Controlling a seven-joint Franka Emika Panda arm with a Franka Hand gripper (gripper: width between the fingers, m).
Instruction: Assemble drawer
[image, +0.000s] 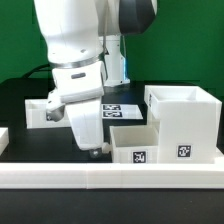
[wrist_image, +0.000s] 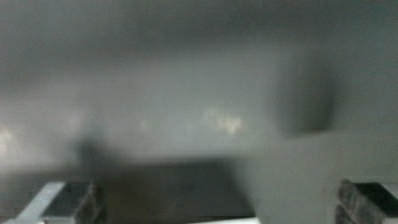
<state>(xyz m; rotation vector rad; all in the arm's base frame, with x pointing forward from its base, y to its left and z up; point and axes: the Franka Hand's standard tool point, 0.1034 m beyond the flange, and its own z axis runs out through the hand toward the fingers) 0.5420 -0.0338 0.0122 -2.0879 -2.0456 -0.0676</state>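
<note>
the housing (image: 186, 118) of the drawer stands upright on the black table (image: 20, 92), open side up, its near wall close to the long white border bar (image: 120, 180). 1 tray (image: 133, 143) sits just beside the housing on the exterior view's left; whether their edges touch cannot be told. the 2nd tray (image: 42, 110) lies well apart from the housing, beyond the arm. the marker board (image: 118, 108) lies flat between that tray and the housing. the gripper (image: 94, 150) hangs low just past the near tray's outer edge, in a narrow strip of bare table before the bar. in the blurred wrist view the gripper (wrist_image: 217, 205) has both fingers (wrist_image: 64, 202) spread wide, with nothing held.
</note>
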